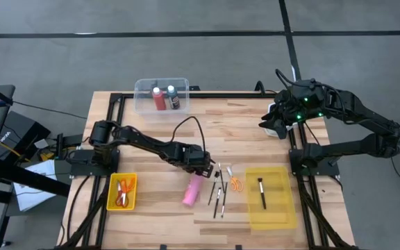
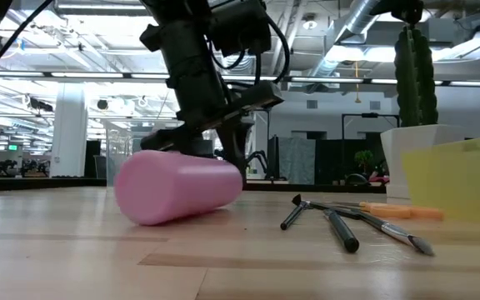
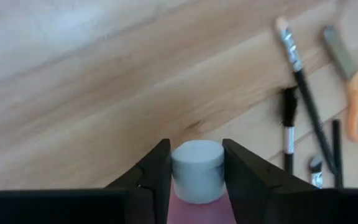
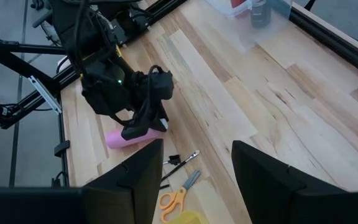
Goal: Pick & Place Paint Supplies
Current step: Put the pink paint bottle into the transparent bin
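High view: left gripper point(image 1: 198, 169) down at the table's middle, over the cap end of the pink paint bottle point(image 1: 192, 189), which lies on its side on the wood. Just right of it, several thin dark-handled brushes point(image 1: 219, 191) scattered on the bare table, then the orange-handled scissors point(image 1: 235, 183) beside the yellow tray point(image 1: 288, 208), with one more brush point(image 1: 262, 194) inside that tray. Near the left edge, a smaller yellow bin point(image 1: 111, 192) holding more orange-handled scissors point(image 1: 121, 194). At the far edge, a clear bin point(image 1: 142, 101) with the red paint bottle point(image 1: 159, 98) and the small dark bottle point(image 1: 173, 96) standing in it. Right gripper point(image 1: 274, 123) held up near the far right corner, well apart from the supplies.

Low view: pink bottle lying flat, dark fingers point(image 2: 233, 148) coming down at its far end; brushes and orange scissors to its right, tall green plant point(image 2: 415, 77) in a white pot behind the yellow tray.

Left wrist view: both dark fingers point(image 3: 151, 177) set either side of the bottle's pale cap point(image 3: 197, 168), close against it, partly closed; firm grip or not — cannot tell.

Right wrist view: own fingers point(image 4: 138, 180) partly open, holding nothing, looking across at the left arm over the pink bottle.
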You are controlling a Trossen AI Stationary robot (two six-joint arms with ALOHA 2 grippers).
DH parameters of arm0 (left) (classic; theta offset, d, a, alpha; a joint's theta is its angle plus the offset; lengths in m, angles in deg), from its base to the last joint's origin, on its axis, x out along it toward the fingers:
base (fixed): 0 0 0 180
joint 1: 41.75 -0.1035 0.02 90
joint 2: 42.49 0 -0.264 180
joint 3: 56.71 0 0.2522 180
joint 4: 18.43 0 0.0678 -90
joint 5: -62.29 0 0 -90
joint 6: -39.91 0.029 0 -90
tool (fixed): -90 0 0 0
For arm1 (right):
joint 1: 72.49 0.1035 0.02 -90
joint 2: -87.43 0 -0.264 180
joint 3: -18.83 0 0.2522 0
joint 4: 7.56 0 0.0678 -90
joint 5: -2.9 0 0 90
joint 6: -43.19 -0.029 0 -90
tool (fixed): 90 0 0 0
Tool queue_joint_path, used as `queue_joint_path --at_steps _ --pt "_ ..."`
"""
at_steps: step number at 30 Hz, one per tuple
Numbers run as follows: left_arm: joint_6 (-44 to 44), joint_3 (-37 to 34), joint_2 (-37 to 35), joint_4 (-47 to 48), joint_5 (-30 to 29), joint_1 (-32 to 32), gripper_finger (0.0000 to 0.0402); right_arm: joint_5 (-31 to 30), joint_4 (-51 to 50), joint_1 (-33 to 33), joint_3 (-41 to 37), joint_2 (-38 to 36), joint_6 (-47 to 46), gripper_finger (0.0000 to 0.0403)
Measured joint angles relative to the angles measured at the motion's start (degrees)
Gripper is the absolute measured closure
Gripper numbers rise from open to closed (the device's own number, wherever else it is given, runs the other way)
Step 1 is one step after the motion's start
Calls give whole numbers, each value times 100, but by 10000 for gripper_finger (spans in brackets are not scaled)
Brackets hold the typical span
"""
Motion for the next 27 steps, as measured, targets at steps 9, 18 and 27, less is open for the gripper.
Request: queue_joint_path --at_steps 9,18,27 --pt "26 -4 -556 -97 -1396 0 292 0 -2 0 0 -55 -7 216" --pt "161 -4 -1725 1165 -3088 2 292 -100 -24 0 2 -128 -16 216" --pt "196 -4 -2956 2430 -4302 2 292 -316 -157 -13 4 -195 -15 216"
